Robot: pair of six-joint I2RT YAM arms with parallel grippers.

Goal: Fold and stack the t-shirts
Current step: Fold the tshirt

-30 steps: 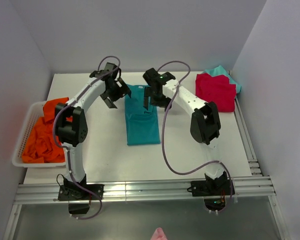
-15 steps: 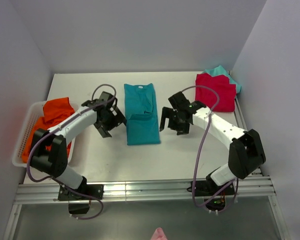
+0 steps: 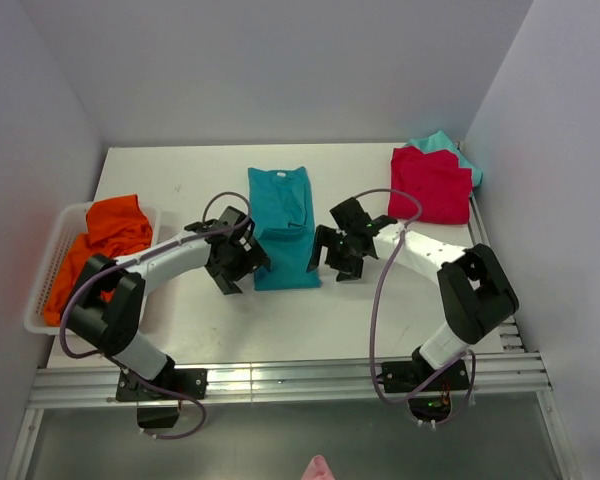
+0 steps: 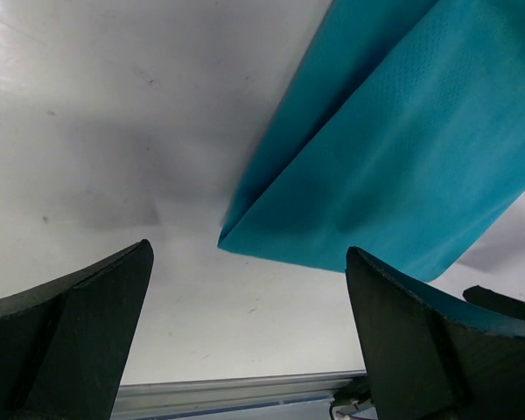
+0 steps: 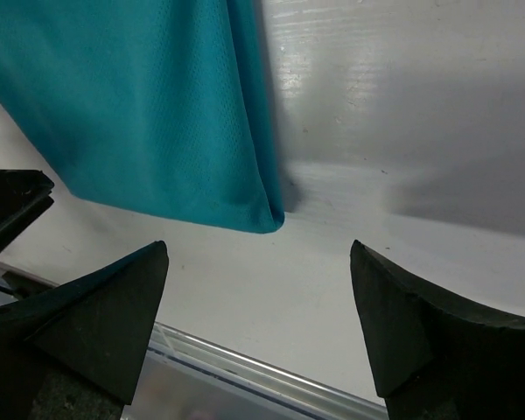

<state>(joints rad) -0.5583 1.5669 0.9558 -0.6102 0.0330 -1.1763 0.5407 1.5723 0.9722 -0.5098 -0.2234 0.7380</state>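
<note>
The left claw (image 3: 242, 268) and right claw (image 3: 325, 255) are closing in on the near corners of the teal tee (image 3: 283, 235) — both gaping, empty. It is lying folded on the tabletop (image 3: 180, 180), with the red tee (image 3: 432, 185) sitting far right and the orange tee (image 3: 110, 225) in the basket (image 3: 40, 290).

Teal-blue t-shirt (image 3: 283, 245); red t-shirt (image 3: 432, 185); light-teal t-shirt (image 3: 438, 141); orange t-shirt (image 3: 110, 230); white basket (image 3: 40, 287).

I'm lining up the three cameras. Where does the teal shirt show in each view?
Top external: the teal shirt lies folded lengthwise at the middle of the table.
Left wrist: upper right, its near-left corner at mid-frame.
Right wrist: upper left, its near-right corner at mid-frame.
Shared landmark: the metal rail along the table's near edge, low in every view.
</note>
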